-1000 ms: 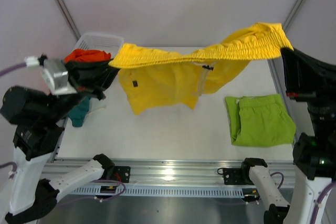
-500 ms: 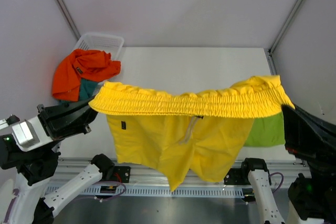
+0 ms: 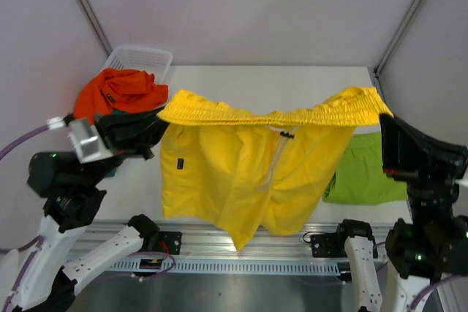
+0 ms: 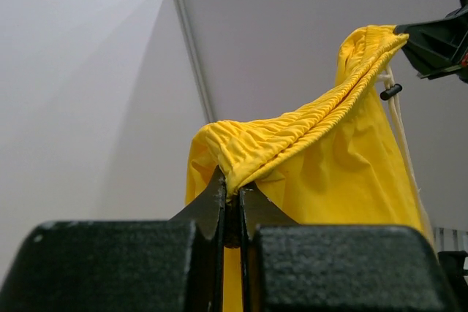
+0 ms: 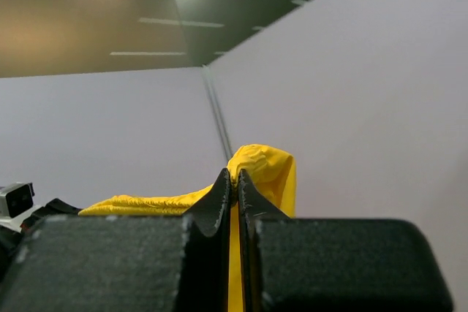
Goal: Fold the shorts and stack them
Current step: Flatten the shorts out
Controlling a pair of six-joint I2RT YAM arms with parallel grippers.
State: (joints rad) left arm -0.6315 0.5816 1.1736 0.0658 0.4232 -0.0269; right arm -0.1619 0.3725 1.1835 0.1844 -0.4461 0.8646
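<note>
The yellow shorts (image 3: 241, 173) hang in the air over the near half of the table, waistband stretched sideways, legs and white drawstring dangling. My left gripper (image 3: 162, 119) is shut on the waistband's left end, seen pinched in the left wrist view (image 4: 234, 189). My right gripper (image 3: 383, 117) is shut on the right end, which bunches above the fingertips in the right wrist view (image 5: 234, 180). Folded lime green shorts (image 3: 369, 173) lie flat at the right, partly behind the yellow cloth. Crumpled orange shorts (image 3: 121, 89) sit at the back left.
A white mesh basket (image 3: 139, 56) stands at the back left corner, behind the orange shorts. The white table (image 3: 256, 82) shows bare behind the hanging cloth. Grey walls with metal posts close in on the left, back and right.
Both arms carried the stretched yellow shorts from the back of the table toward the near edge, then lowered them and drew them a little back. Both grips held.
</note>
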